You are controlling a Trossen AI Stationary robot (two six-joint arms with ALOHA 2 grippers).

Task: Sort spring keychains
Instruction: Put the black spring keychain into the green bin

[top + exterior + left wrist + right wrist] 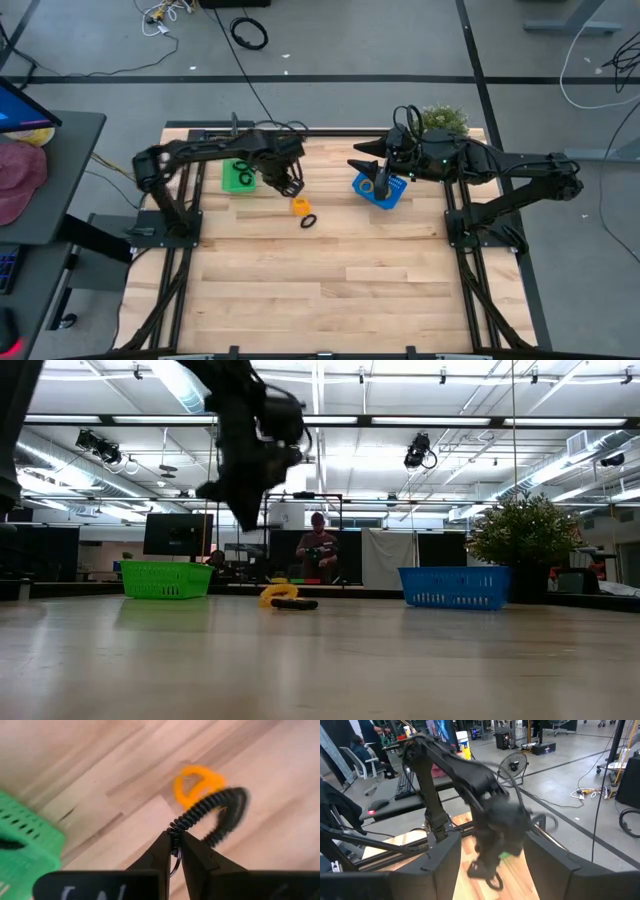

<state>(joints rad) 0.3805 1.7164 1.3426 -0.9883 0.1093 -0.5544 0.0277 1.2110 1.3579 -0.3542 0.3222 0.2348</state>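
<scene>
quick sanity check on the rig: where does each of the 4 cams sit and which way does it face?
High: overhead, straight down on the table; both arms show.
Low: table height, level towards the room; green basket, blue basket; one arm hangs in.
Left wrist: down past the left gripper, shut on a black keychain, over an orange keychain.
Right wrist: level across at the left arm; own open fingers frame it.
Shared: high and low both show the baskets.

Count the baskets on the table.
2. Green basket on the left, beside the left gripper gripping a black keychain; blue basket on the right, under the open right gripper. None seem hidden.
</scene>
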